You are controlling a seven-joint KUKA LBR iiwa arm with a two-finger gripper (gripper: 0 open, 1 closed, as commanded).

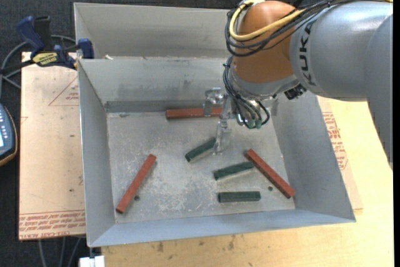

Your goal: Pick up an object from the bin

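Note:
My gripper hangs low in the middle of the bin, under the orange wrist cover. Its tip is down at the right end of a short dark green stick that lies slanted on the bin floor. I cannot see whether it touches the stick. Just behind the gripper, a red-brown stick lies flat along the back of the floor, its right end hidden by the gripper body. A second green stick lies a little to the front right.
A long red-brown stick lies diagonally by the right wall. A third green stick rests near the front wall. Another red-brown stick lies slanted at the front left. The arm covers the bin's back right.

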